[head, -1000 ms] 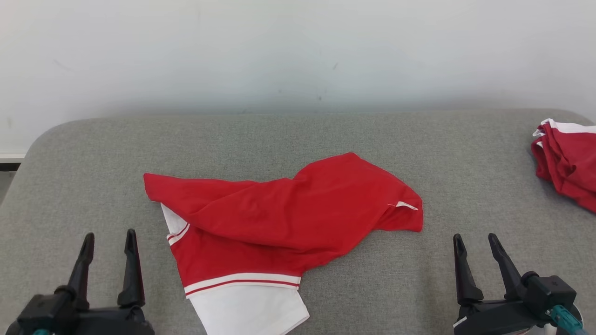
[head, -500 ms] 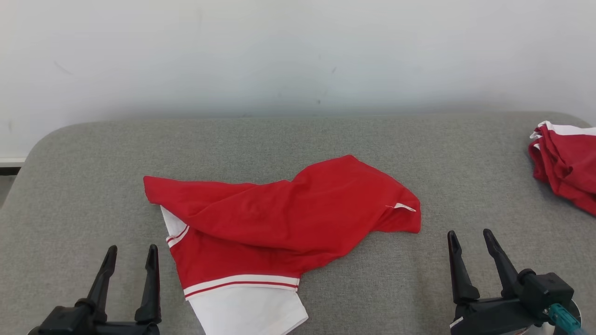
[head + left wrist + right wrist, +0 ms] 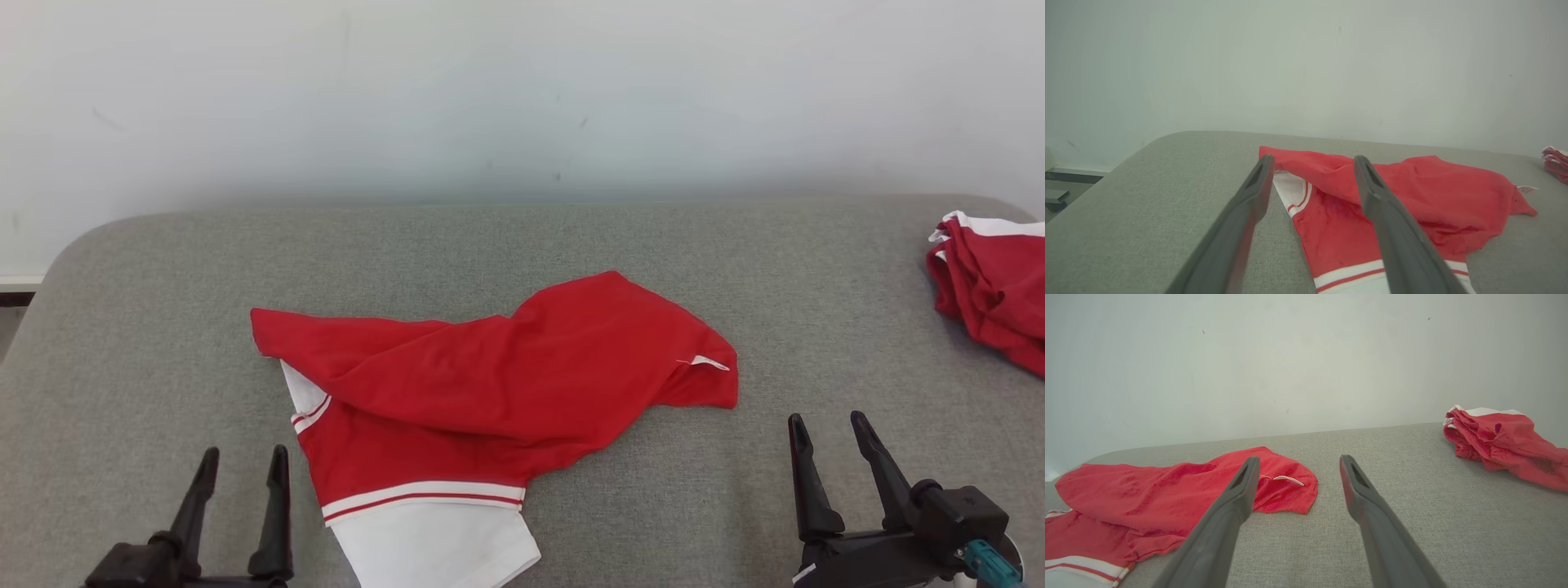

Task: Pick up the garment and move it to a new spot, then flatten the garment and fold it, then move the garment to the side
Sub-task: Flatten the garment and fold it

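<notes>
Two hands, left [image 3: 246, 451] and right [image 3: 827, 417], hang released and empty at the near side of the bench [image 3: 163, 310], one on either side of the garment [image 3: 490, 384]. It lies crumpled mid-bench, red cloth folded over itself. Its white hem runs off the bottom of the head view, and whatever sits under the top fold is hidden. A second red pile [image 3: 992, 286] is cut by the right edge there. The right wrist view gives more of that pile, rumpled, well apart from the garment.
</notes>
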Tool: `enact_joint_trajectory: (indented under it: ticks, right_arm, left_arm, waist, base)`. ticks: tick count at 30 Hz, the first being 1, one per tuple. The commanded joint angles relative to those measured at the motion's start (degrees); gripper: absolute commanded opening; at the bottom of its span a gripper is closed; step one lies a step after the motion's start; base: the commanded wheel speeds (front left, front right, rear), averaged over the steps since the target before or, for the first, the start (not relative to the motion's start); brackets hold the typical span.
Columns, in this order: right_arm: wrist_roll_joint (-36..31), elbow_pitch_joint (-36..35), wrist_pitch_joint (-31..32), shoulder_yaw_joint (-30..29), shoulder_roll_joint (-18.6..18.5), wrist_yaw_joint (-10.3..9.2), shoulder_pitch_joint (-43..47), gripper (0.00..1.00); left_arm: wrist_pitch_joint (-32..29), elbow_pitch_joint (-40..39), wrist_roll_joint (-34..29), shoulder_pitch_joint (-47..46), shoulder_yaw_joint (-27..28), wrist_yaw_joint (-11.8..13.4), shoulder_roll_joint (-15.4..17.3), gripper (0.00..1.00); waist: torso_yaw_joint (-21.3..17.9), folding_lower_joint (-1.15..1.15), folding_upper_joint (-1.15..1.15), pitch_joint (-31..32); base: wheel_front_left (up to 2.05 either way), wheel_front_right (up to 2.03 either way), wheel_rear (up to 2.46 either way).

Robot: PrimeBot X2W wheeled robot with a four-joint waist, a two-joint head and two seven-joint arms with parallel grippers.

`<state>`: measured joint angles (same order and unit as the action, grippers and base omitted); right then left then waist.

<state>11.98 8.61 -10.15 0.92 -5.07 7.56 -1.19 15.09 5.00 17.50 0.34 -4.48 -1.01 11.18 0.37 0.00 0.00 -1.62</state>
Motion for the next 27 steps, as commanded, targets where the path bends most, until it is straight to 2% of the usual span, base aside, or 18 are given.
enact_joint_trajectory:
  ticks: [1, 10, 15, 19, 27]
  right_arm:
    - [-0.1, 0.2, -0.2, -0.1, -0.3, -0.14, 0.2, 1.0]
    - [-0.4, 3.6, -0.1, 0.2, -3.3, -0.13, -4.5, 1.0]
    - [-0.2, 7.7, -0.2, 0.4, -5.9, -0.13, -9.0, 1.0]
    - [0.7, 12.9, -0.2, 1.3, -7.9, -0.14, -13.3, 1.0]
    - [1.9, 26.5, -1.3, 4.7, -11.3, -0.14, -22.9, 1.0]
  left_arm:
    - [-0.3, 0.5, 0.3, 0.6, -0.1, 0.1, -0.3, 1.0]
    - [-2.8, 4.5, 0.5, 1.7, -5.2, -1.5, -2.8, 1.0]
    - [-4.0, 8.1, 0.9, 2.2, -8.5, -3.1, -3.8, 1.0]
    - [-4.7, 11.1, 1.4, 2.2, -10.9, -4.4, -4.1, 1.0]
    - [-5.6, 15.7, 2.4, 0.6, -14.0, -5.5, -4.6, 1.0]
  waist:
    - [0.2, 0.0, 0.0, -0.2]
    - [2.1, 0.0, 0.0, -2.8]
    - [3.3, 0.0, 0.0, -4.4]
    - [4.2, 0.0, 0.0, -5.5]
    - [5.7, 0.0, 0.0, -7.6]
  base:
    - [0.0, 0.0, 0.0]
    - [0.0, 0.0, 0.0]
    - [0.0, 0.0, 0.0]
    - [0.0, 0.0, 0.0]
    - [0.0, 0.0, 0.0]
